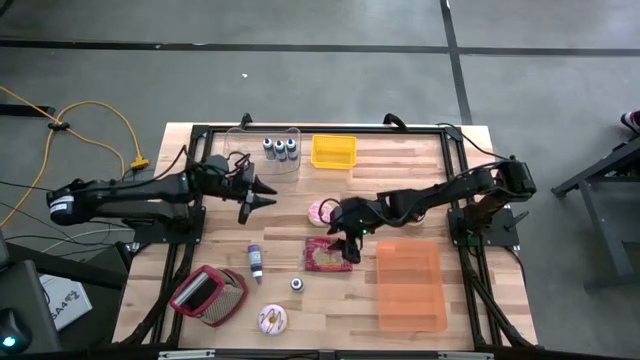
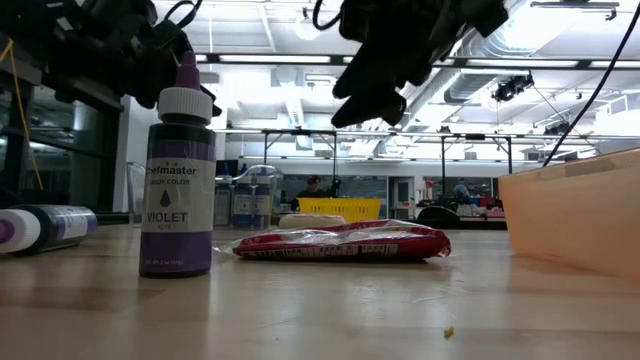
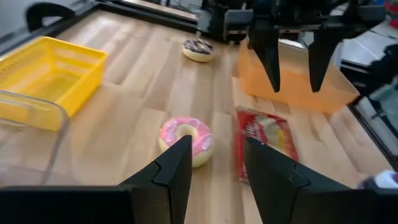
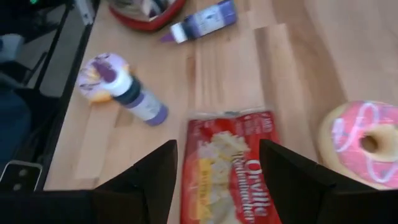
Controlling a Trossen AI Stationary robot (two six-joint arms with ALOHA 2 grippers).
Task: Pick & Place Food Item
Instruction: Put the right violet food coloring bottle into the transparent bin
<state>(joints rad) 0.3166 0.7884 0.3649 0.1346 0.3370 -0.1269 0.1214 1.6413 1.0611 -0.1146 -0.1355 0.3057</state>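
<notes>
A red popcorn packet (image 1: 328, 254) lies flat on the table's middle, with a pink-frosted donut (image 1: 321, 211) just beyond it toward the far edge. My right gripper (image 4: 217, 155) hangs open above the packet (image 4: 231, 171), slanting down, its fingers clear of it. My left gripper (image 3: 217, 144) stands open to the left of the donut (image 3: 186, 139), raised off the table and pointing toward it and the packet (image 3: 266, 142), with nothing between its fingers.
An orange bin (image 1: 410, 284) sits right of the packet and a yellow basket (image 1: 333, 151) at the far edge. A violet bottle (image 2: 178, 190) stands upright; another (image 1: 255, 261) lies on its side. A red pouch (image 1: 208, 296), a purple-white donut (image 1: 272, 319) and a clear container (image 1: 268, 150) are also here.
</notes>
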